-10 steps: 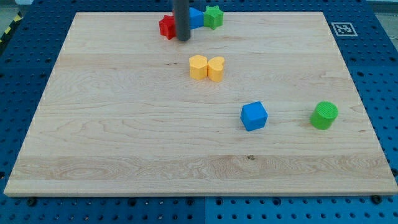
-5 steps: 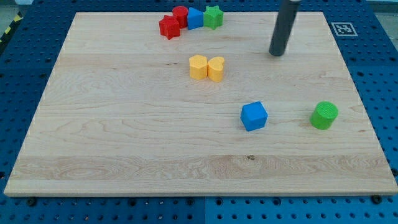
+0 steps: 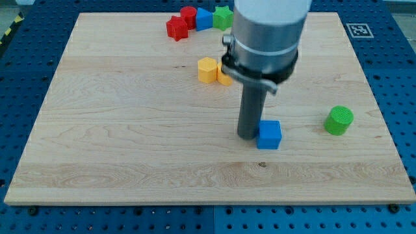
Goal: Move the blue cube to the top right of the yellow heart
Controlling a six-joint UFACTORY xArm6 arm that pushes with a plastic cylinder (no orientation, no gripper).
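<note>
My tip (image 3: 247, 136) stood on the wooden board (image 3: 117, 143), touching the left face of the blue cube (image 3: 269, 134), which sat just to the tip's right in the lower-middle part of the board. The arm ended in a plain rod, so there were no jaws to spread or close. Farther to the tip's right, well apart from the cube, stood the green cylinder (image 3: 339, 121). Beyond the tip, toward the view's top, the yellow heart (image 3: 223, 78) was mostly hidden behind the arm's grey housing (image 3: 266, 39), with a yellow hexagonal block (image 3: 207, 69) touching it on the left. Farthest away, along the board's top edge, a cluster held a red star-like block (image 3: 175, 28), a red block (image 3: 189, 15), a second blue block (image 3: 204, 18) and a green star (image 3: 223, 17). No container appeared on the board.
</note>
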